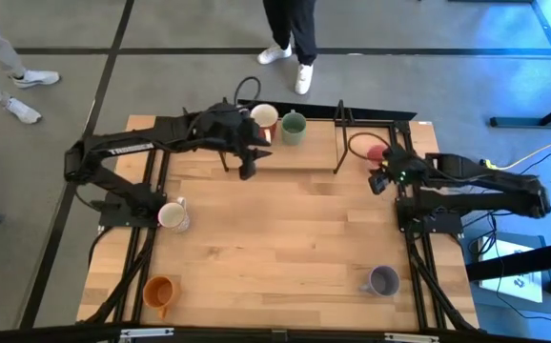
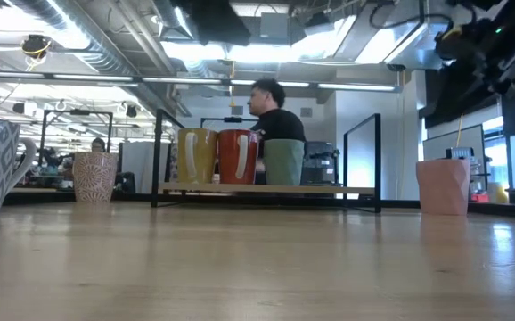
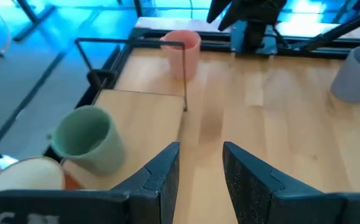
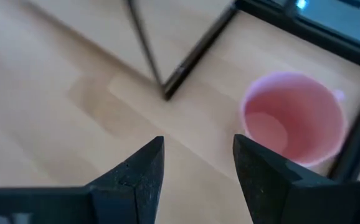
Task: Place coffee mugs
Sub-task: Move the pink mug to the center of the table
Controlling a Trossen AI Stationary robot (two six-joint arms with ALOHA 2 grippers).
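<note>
While both arms hang over the far end of the worktop (image 1: pixel 275 238), the left gripper (image 1: pixel 249 170) hovers empty, jaws apart, beside the green mug (image 1: pixel 294 128) and red mug (image 1: pixel 264 116) on the rack (image 1: pixel 342 143). Right gripper (image 1: pixel 378 181): jaws apart, empty, just beside the pink mug (image 1: pixel 377 152). Loose on the worktop: patterned mug (image 1: pixel 173 215), orange mug (image 1: pixel 159 291), grey mug (image 1: pixel 383 280).

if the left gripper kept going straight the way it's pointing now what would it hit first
Probably nothing close. The left gripper, jaws open and empty, points across bare table between the rack's thin upright bar and the grey mug. Farthest along that line stands the right arm's base, though depth is hard to judge.
</note>
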